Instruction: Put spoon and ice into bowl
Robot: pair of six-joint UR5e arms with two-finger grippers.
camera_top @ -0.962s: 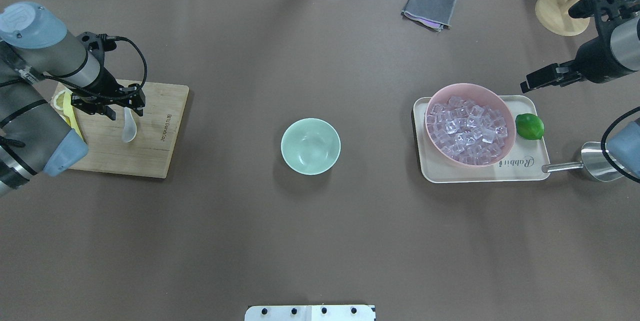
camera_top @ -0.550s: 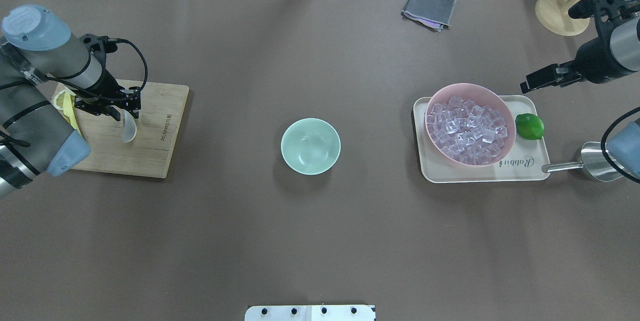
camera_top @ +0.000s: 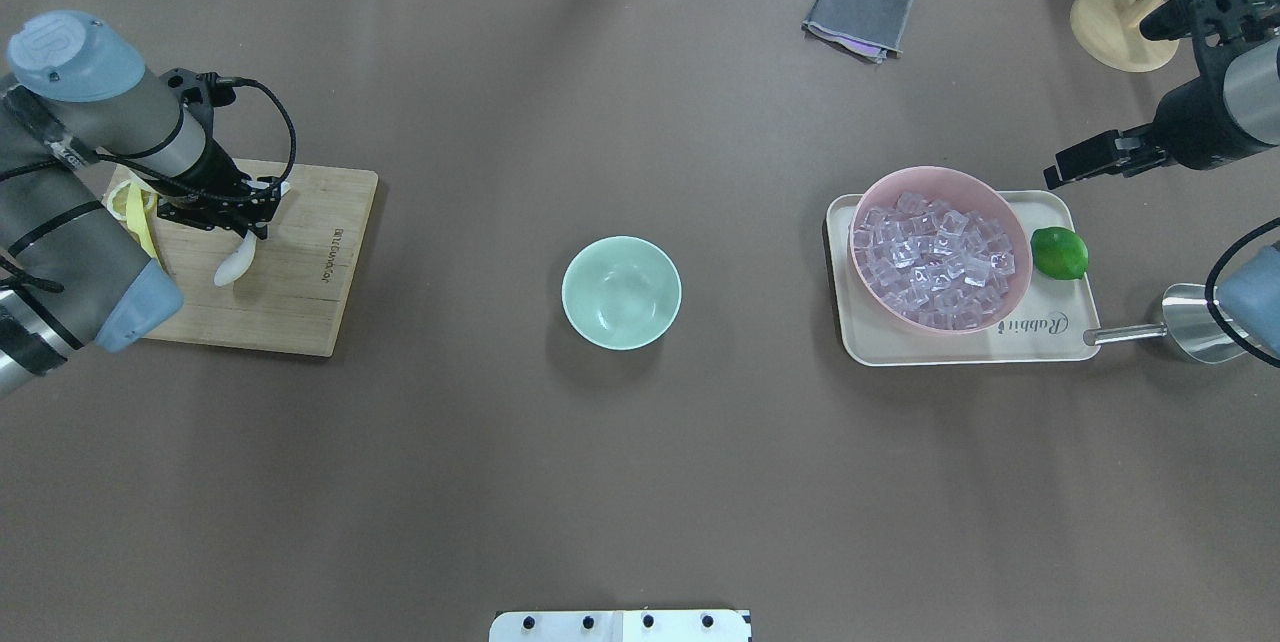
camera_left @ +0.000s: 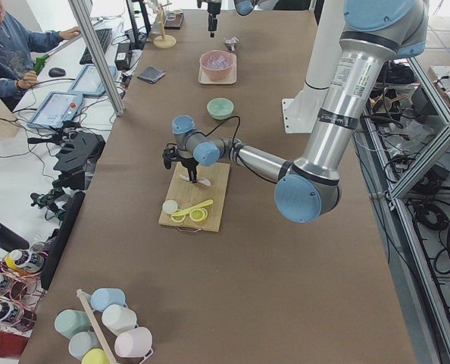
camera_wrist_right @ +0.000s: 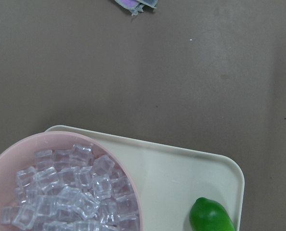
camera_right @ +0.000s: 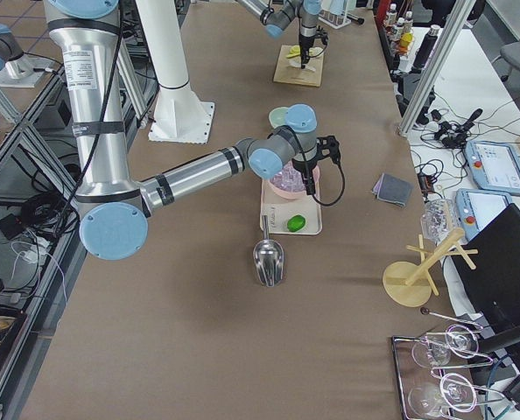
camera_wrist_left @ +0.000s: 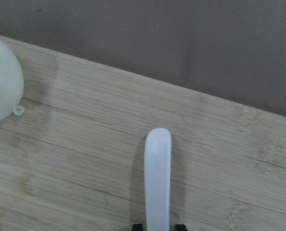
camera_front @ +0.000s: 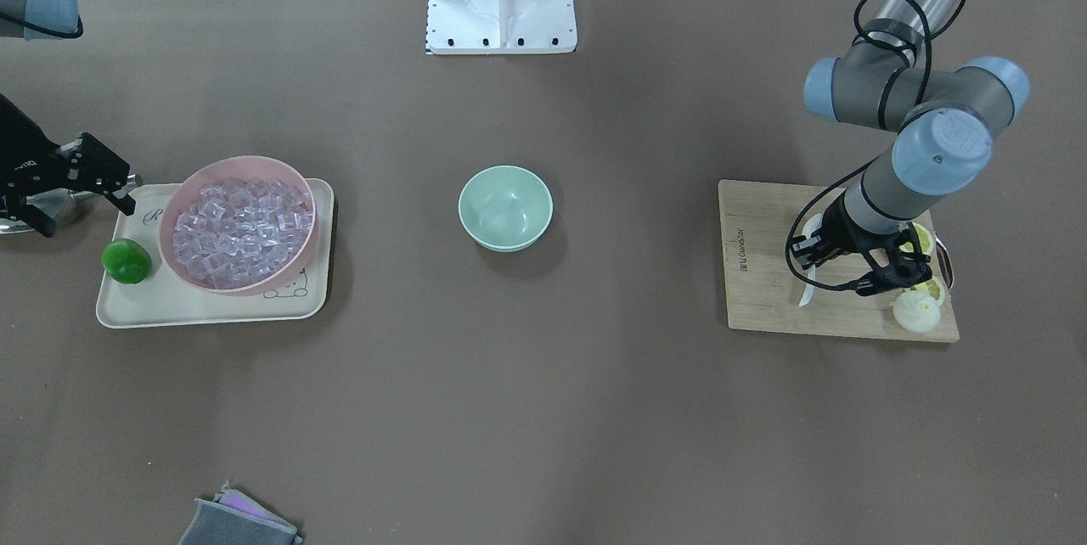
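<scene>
The white spoon [camera_top: 232, 266] is over the wooden cutting board [camera_top: 300, 307] at the left. My left gripper [camera_top: 255, 214] is shut on its handle, and the scoop end hangs just over the board. The left wrist view shows the spoon [camera_wrist_left: 157, 178] between my fingertips [camera_wrist_left: 138, 225], casting a shadow on the board. The mint-green bowl [camera_top: 621, 292] stands empty at the table's middle. The ice [camera_top: 935, 257] fills a pink bowl [camera_top: 1012, 222] on a cream tray [camera_top: 1040, 337] at the right. My right gripper [camera_front: 81, 188] hovers open and empty beyond the tray's far right corner.
A lime [camera_top: 1059, 253] lies on the tray and a steel scoop [camera_top: 1190, 324] lies to its right. A yellow utensil [camera_top: 135, 217] lies at the board's left edge. A grey cloth [camera_top: 858, 12] and a wooden stand [camera_top: 1110, 27] are at the far side.
My left gripper has closed on the spoon's handle. The spoon has tilted, its scoop swinging left over the board. The right arm has barely moved.
</scene>
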